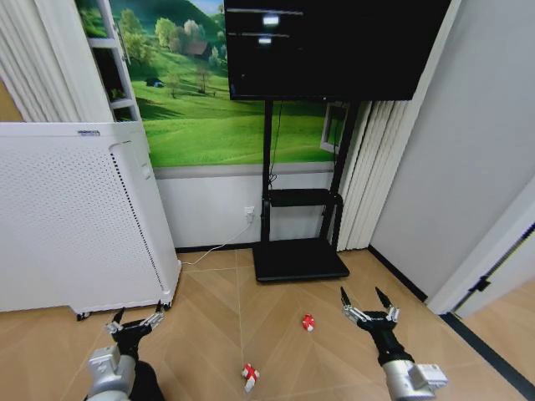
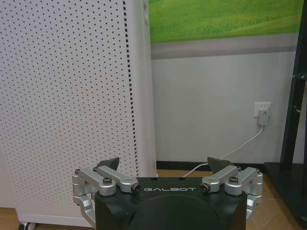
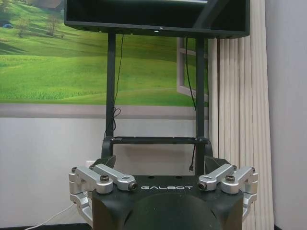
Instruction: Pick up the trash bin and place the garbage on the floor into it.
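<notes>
Wood floor (image 1: 276,351): white perforated appliance (image 1: 75,217) mid-left, TV stand (image 1: 301,259) centre. Red-white wrapper (image 1: 250,376) and red piece (image 1: 308,322) lower centre. Left pincer (image 1: 134,319) and right pincer (image 1: 367,301) both spread wide, empty.

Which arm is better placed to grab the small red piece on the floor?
Probably the right. The right gripper hangs open just beside the small red piece, while the left gripper, also open, sits far across by the white appliance.

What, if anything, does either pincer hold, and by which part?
Nothing is held. The left pincer and the right pincer are both open and empty above the floor; the red-and-white wrapper lies untouched.
</notes>
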Available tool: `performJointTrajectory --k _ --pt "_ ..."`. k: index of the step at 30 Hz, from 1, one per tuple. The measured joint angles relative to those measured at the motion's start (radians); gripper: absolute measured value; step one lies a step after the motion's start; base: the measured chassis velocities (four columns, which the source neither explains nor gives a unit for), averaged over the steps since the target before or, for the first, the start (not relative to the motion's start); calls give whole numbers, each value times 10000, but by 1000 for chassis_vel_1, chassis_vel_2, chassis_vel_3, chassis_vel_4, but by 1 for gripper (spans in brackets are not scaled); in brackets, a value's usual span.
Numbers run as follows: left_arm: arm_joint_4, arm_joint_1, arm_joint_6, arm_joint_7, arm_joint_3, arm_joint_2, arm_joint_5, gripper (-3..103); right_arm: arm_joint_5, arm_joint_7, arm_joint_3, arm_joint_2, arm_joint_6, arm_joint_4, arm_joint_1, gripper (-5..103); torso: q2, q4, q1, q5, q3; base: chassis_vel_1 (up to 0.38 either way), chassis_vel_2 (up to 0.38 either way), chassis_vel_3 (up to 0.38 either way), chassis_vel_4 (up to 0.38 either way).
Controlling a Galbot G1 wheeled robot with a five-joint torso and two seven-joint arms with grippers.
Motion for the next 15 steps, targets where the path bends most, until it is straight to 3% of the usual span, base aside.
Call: performJointTrajectory --k 15 --pt "87 -132 -45 123 -14 14 4 100 0 -64 -14 -11 -15 -49 35 100 42 1 15 0 26 29 26 28 23"
